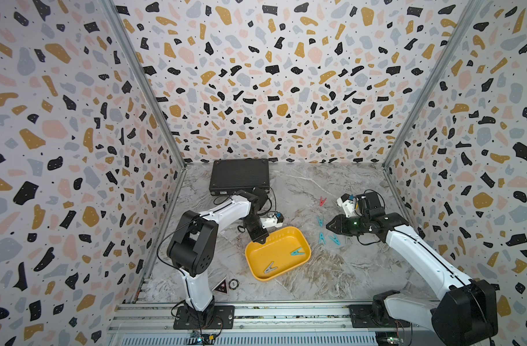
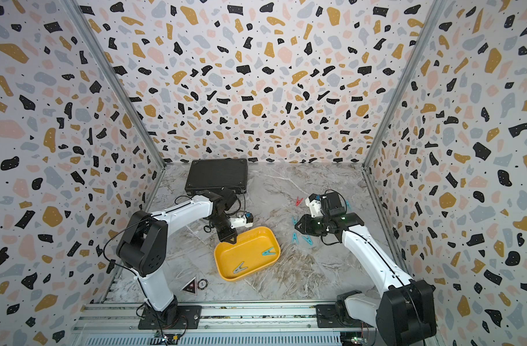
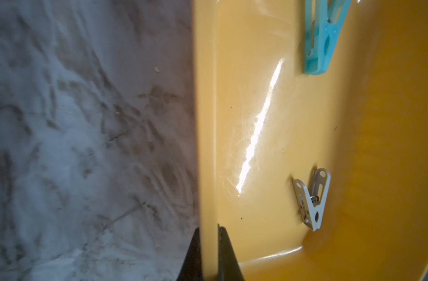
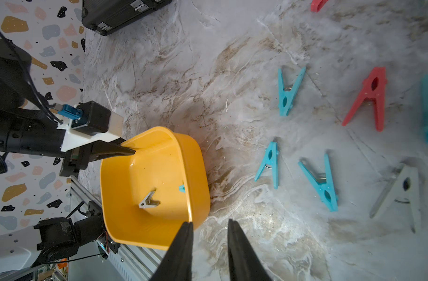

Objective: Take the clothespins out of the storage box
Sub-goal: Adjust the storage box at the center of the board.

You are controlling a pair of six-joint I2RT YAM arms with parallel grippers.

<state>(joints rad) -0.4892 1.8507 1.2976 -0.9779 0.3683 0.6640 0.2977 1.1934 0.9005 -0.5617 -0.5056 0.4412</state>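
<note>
The storage box [image 1: 272, 250], a shallow yellow tray with rounded corners and low walls, sits askew on the marble table [image 1: 301, 185]. Two clothespins lie flat inside it, well apart: a teal clothespin [image 1: 297, 252] near its right wall and a grey clothespin [image 1: 270, 267] near its front corner. To its right, outside, three teal pegs [image 4: 289, 91] [image 4: 269, 165] [image 4: 320, 182] lie flat in a loose cluster, with a pale grey peg [image 4: 400, 194] and a red peg [image 4: 367, 99] near them. A second red peg [image 1: 322, 201] lies farther back.

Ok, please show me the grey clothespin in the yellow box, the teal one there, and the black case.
grey clothespin [image 1: 270, 267], in a top view, its middle.
teal clothespin [image 1: 297, 252], in a top view, its middle.
black case [image 1: 239, 175], in a top view, its lid.
</note>
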